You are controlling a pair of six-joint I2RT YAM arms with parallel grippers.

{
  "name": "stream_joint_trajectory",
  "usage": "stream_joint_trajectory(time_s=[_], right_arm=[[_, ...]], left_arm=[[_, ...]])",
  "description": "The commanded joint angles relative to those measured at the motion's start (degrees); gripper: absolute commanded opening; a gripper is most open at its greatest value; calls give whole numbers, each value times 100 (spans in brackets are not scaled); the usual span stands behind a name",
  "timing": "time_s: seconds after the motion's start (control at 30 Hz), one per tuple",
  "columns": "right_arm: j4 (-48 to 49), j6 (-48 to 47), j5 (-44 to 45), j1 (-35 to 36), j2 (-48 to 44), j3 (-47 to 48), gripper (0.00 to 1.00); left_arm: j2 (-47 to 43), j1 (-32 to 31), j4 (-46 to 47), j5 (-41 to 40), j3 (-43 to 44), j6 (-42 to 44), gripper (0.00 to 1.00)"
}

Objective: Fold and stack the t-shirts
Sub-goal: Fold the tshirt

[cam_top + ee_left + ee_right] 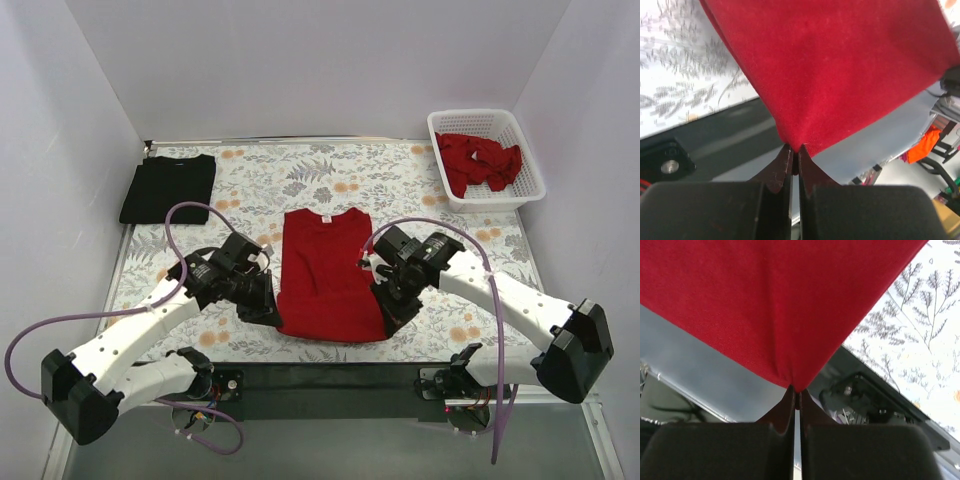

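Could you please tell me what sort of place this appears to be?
Likely a robot lab's test booth: plain white walls box in a floral-covered table, two arms are bolted at its near edge, and a basket holds red t-shirts.

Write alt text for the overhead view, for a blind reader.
The left gripper and right gripper pinch the near corners of a red shirt on a table. A black shirt lies far left; a basket of red shirts, far right.

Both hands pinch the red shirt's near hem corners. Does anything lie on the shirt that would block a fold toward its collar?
Nothing visible does. The red shirt is held up at its near end with nothing on it; the black shirt and the basket sit at the far corners, apart from it.
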Motion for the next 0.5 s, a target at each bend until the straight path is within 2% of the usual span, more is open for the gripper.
stream_joint_trajectory(time_s=[0.0, 0.17, 0.3, 0.47], right_arm=[[-933, -187, -75, 17, -89, 849, 1], [-1181, -371, 496, -210, 385, 2018, 1], [-1181, -687, 594, -545, 834, 2817, 1], [-1128, -1100, 577, -940, 1509, 3381, 1]], left_arm=[[-163, -26, -633, 334, 281, -19, 0], [258, -17, -538, -1034, 1177, -379, 0], [688, 9, 42, -1661, 1390, -573, 0], [1285, 202, 815, -2321, 1469, -503, 0]])
